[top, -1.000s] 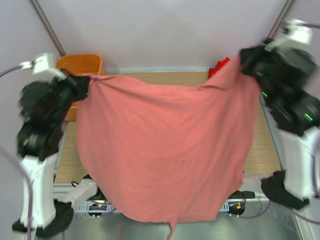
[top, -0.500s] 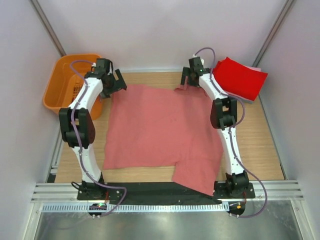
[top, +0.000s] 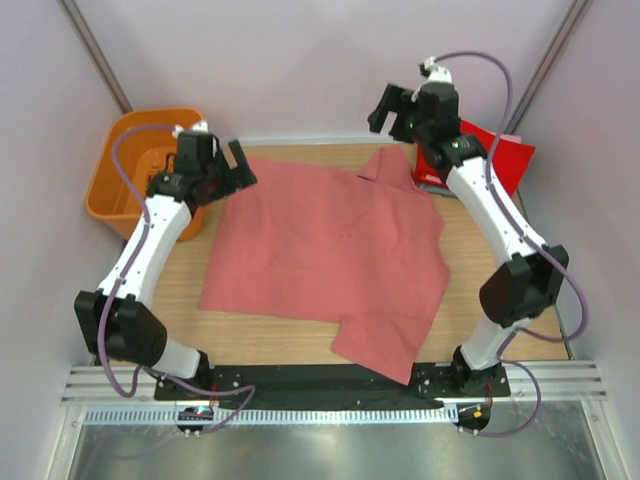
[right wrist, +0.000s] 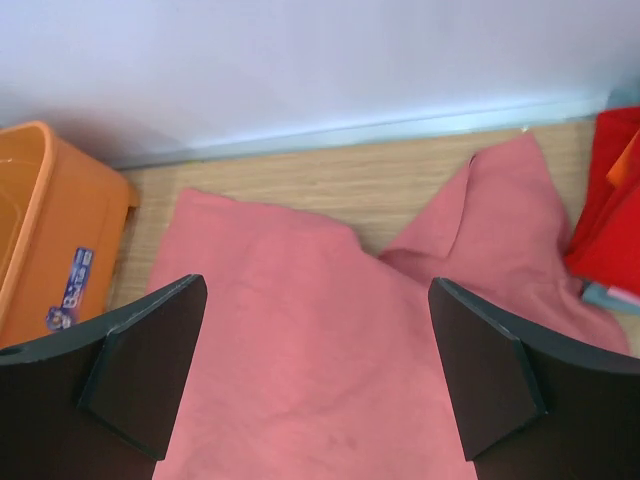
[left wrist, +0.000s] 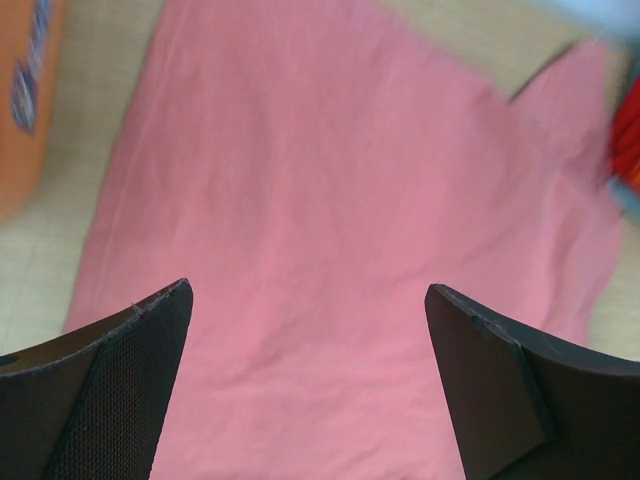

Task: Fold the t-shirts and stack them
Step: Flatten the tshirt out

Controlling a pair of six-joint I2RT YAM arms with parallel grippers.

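Observation:
A large salmon-pink t-shirt [top: 320, 240] lies spread out on the wooden table, one sleeve at the back right and another hanging towards the front edge. My left gripper [top: 238, 172] hovers open over its back left corner, holding nothing. In the left wrist view the pink cloth [left wrist: 330, 200] fills the space below the open left gripper [left wrist: 308, 290]. My right gripper [top: 392, 115] is raised open above the back right sleeve, also empty. The right wrist view has the shirt [right wrist: 300, 330] beneath the open right gripper [right wrist: 318, 283]. A bright red t-shirt [top: 500, 155] lies folded at the back right.
An orange slotted basket [top: 120, 170] stands on the table's back left corner, also seen in the right wrist view [right wrist: 50, 220]. A pale cloth edge [right wrist: 603, 293] peeks out under the red shirt [right wrist: 615, 190]. The back wall runs close behind the table.
Both grippers opened and let go of the pink shirt, which dropped from hanging in the air to lying flat. Since then the right arm has lifted back and the left has drawn away.

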